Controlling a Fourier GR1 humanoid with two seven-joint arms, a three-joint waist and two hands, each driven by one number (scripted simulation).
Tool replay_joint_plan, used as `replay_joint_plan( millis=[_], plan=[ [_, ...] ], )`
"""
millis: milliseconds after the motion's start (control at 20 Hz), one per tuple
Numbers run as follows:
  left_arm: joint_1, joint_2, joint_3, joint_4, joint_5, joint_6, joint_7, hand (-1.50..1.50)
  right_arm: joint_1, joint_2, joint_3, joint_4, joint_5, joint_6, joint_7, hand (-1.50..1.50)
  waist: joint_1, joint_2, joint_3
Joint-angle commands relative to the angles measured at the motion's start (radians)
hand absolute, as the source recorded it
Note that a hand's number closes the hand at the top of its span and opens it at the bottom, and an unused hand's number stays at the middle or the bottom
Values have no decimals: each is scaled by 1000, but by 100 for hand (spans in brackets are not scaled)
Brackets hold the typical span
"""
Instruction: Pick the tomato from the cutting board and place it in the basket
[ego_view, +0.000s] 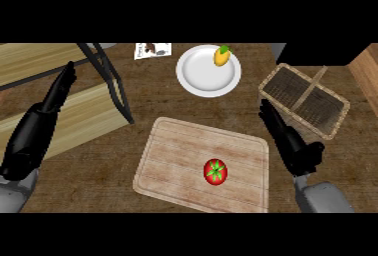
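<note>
You have the tomato (215, 171) lying on the cutting board (177, 155), toward its lower right part, green stem side up and untouched. Your right hand (289, 142) hovers just beside the board's right edge with its fingers straight and holding nothing, between the board and the basket (304, 100). The basket sits on the worktop (88, 175) to the upper right. Your left hand (44, 125) rests at the left edge, fingers straight. A white plate (203, 75) beyond the board carries what looks like a small yellow fruit (221, 56).
</note>
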Motion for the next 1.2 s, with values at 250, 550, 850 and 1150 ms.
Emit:
replay_joint_plan(
  millis=[250, 550, 850, 1150],
  plan=[
    [65, -132, 135, 126, 158, 81, 153, 0, -22, -132, -103, -84, 154, -168, 29, 150, -14, 7, -8],
    [32, -155, 138, 191, 194, 42, 172, 0, -41, 195, 101, -130, 427, -529, -60, -150, -12, 9, -9],
    [77, -175, 133, 193, 178, 56, 140, 0, -61, 88, 80, -178, 740, -699, 343, -150, -31, -5, -14],
    [38, -154, 154, 198, 191, 47, 185, 0, -72, -82, 168, -222, 833, -299, 692, -150, -40, -9, -17]
  ],
)
